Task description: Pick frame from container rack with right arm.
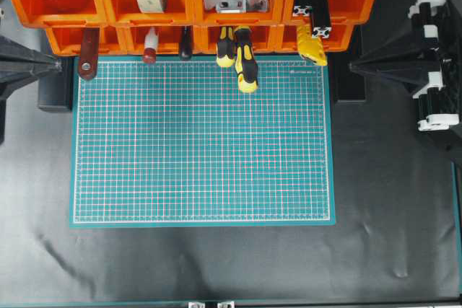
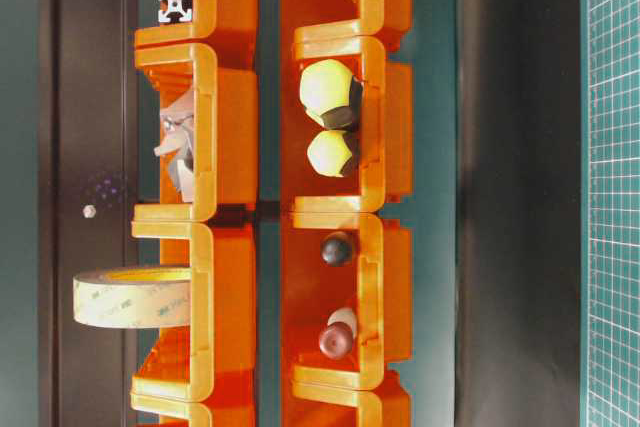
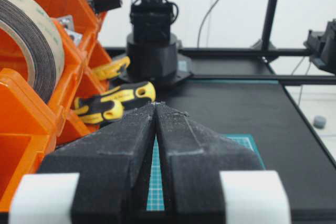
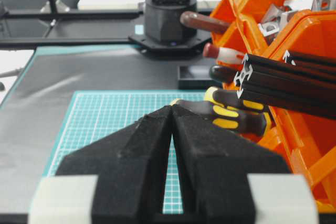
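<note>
1. The frame [image 1: 312, 1] is seen lying in the upper right bin of the container rack [image 1: 191, 12], slotted ends projecting past the open front.
2. The right claw [image 4: 172, 109] is closed and empty, parked close to the rack; the left claw [image 3: 156, 106] is likewise closed.
3. The bar is judged stiff, light, and smooth-faced; slipping is possible.
4. A grip across the projecting end is advised, then a straight draw outward.
</note>
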`<state>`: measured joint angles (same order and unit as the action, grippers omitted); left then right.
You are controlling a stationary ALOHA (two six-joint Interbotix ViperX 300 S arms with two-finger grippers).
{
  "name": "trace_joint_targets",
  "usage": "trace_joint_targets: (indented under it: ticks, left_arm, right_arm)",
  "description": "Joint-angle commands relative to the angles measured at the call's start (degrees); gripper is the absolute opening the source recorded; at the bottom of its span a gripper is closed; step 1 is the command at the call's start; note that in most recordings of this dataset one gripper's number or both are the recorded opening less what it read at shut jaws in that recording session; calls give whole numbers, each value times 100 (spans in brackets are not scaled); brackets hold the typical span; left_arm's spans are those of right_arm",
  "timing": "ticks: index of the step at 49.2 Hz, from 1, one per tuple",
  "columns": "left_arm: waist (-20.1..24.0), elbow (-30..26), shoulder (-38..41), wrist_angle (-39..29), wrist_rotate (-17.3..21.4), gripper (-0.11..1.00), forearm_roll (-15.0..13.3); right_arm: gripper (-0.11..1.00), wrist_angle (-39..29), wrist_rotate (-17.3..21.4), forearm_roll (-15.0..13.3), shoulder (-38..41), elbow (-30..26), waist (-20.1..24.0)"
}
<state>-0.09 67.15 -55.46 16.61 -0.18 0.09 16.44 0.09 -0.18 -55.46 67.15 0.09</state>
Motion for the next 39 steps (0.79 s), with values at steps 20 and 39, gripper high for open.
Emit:
trace_joint_targets:
  ticks: [20, 39]
  left_arm:
    - [-105, -721, -18, -1178, -132, 0, 220]
    - [-132, -738, -105, -1485, -158, 0, 220]
  right_arm:
    - [0, -1046, 1002, 35, -202, -686, 0]
    - [0, -5027, 1081, -26, 439, -3076, 281]
